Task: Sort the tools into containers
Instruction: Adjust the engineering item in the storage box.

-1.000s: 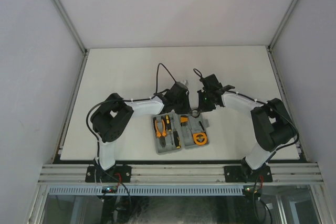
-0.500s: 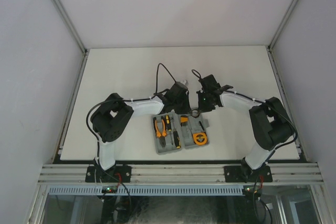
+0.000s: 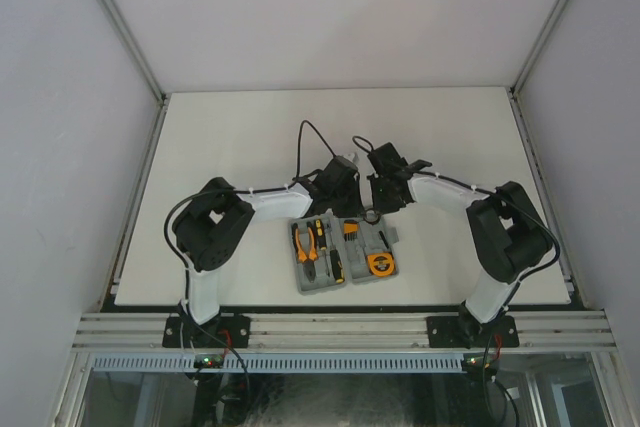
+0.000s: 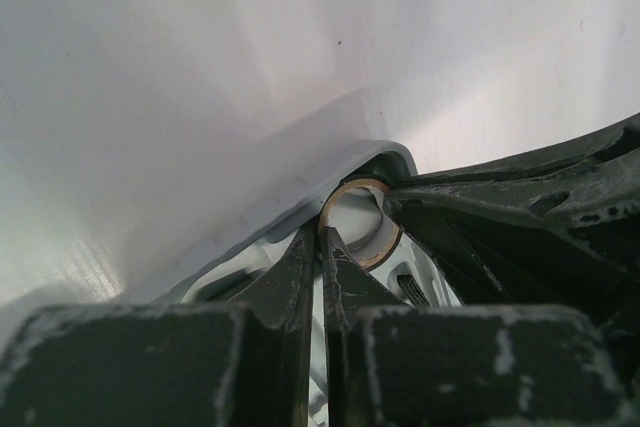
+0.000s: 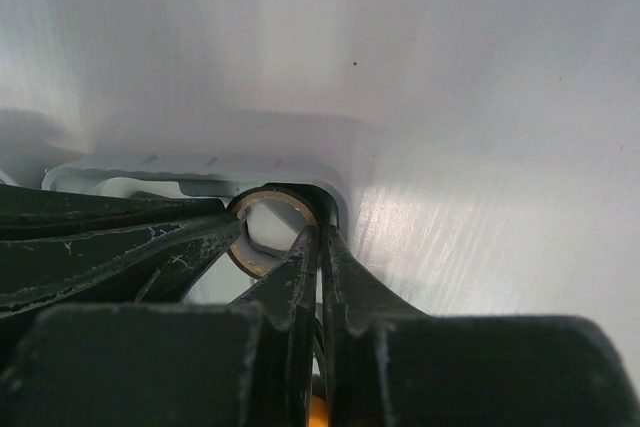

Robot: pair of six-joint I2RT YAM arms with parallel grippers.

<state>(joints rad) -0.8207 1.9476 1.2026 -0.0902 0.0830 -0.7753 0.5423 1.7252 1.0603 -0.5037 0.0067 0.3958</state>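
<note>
The flat grey plastic hinged tool case [image 3: 325,287] lies open; at its far rim the left gripper [image 4: 322,235] and right gripper [image 5: 320,232] each pinch the thin roll of black tape, with white tabletop [image 3: 330,137] stretching beyond.

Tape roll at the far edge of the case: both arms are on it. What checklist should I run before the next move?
1. Left gripper shut on the tape roll: ok.
2. Right gripper shut on the same roll from the opposite side: ok.
3. Roll is at the far rim of the tool case, not out on the table: ok.
4. Whether the roll is lifted or resting on the case: cannot tell.
5. What hangs from the roll: cannot tell, as the fingers hide it.
6. Pliers and tape measure lie in the case, away from both grippers: ok.
</note>
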